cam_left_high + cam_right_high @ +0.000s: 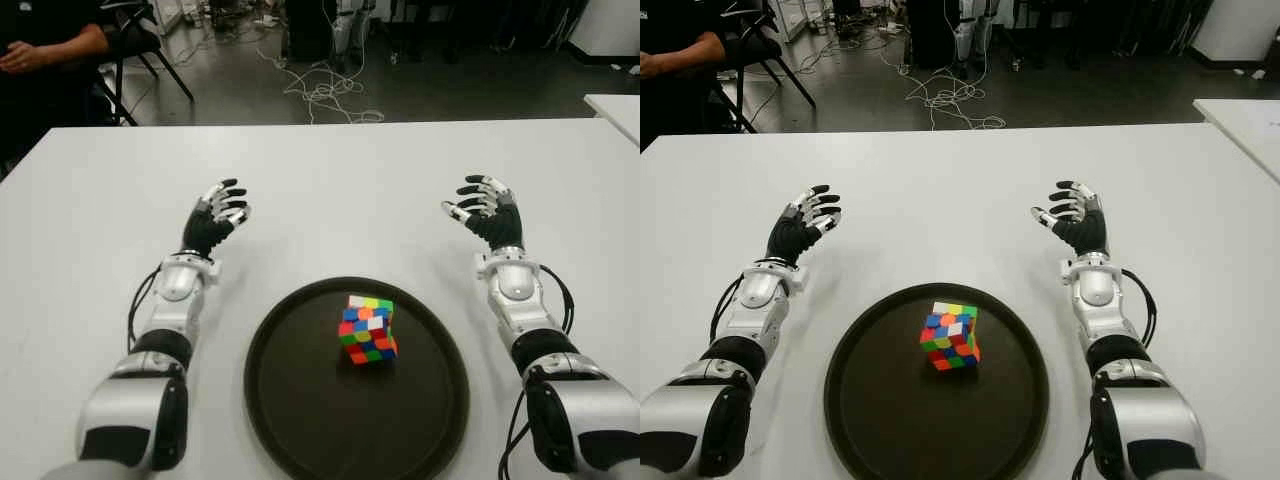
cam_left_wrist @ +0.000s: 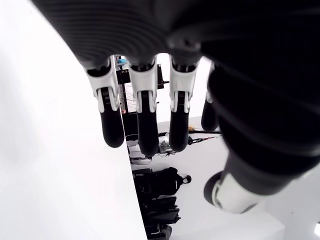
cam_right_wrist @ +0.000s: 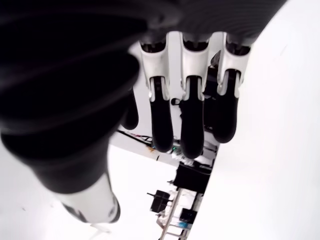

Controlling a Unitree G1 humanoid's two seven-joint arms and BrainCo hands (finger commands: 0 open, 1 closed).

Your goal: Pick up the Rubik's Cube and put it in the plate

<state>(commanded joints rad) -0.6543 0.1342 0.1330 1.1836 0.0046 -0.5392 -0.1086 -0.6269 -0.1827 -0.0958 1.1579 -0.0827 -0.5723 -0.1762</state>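
Observation:
The Rubik's Cube point(image 1: 367, 329) stands inside the dark round plate point(image 1: 290, 400) at the near middle of the white table, a little tilted on one edge. My left hand point(image 1: 218, 214) is over the table to the plate's far left, fingers spread and empty. My right hand point(image 1: 482, 207) is to the plate's far right, fingers also spread with nothing in them. Both wrist views show extended fingers point(image 2: 142, 125) point(image 3: 192, 127) with white table and the room beyond behind them. Neither hand touches the cube or the plate.
The white table point(image 1: 330, 180) stretches wide behind the hands. A second white table point(image 1: 618, 108) shows at the far right. Cables lie on the floor beyond, and a seated person's arm point(image 1: 45, 50) shows at the far left.

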